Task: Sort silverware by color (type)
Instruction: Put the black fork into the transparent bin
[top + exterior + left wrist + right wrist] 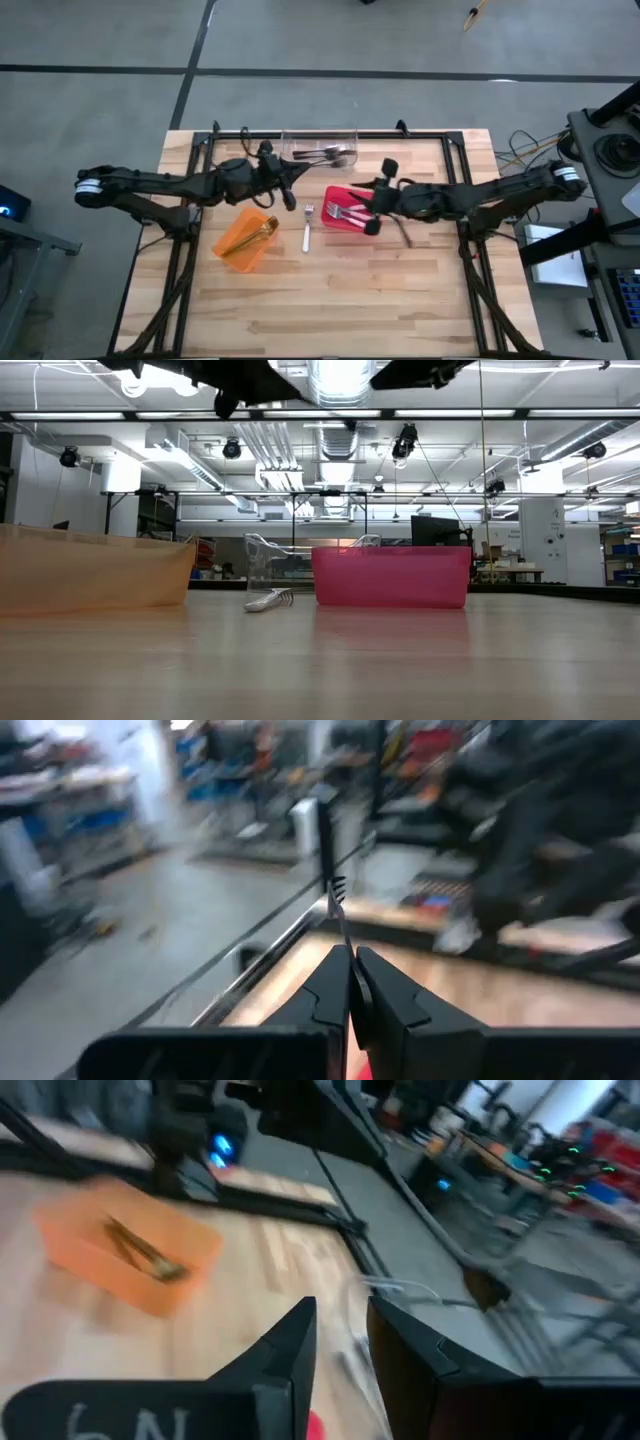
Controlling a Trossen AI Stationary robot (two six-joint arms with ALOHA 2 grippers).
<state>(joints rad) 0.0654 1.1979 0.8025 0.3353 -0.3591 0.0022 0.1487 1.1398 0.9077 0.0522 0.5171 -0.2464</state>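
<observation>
My left gripper (288, 196) (350, 952) hangs above the table between the clear bin (320, 148) and the orange bin (245, 238), shut on a thin dark fork (338, 910). My right gripper (366, 208) (342, 1315) hovers over the red bin (338, 192), a little open, with nothing between its fingers. Silver forks (350, 211) lie in the red bin, gold utensils (262, 232) in the orange bin, and dark ones (330, 154) in the clear bin. One silver fork (308, 228) (268, 600) lies flat on the table between the orange and red bins. My left gripper pinches the fork's thin handle (344, 935) between its two fingertips. The fingers lie about level, and the fork sticks straight out past them along their line, its tines (338, 886) at the far end. The fork is lifted clear of the table and the bins.
A dark cable hangs from my right arm just right of the red bin. A black frame (300, 133) runs along the table's far edge and sides. The near half of the table (330, 310) is bare wood.
</observation>
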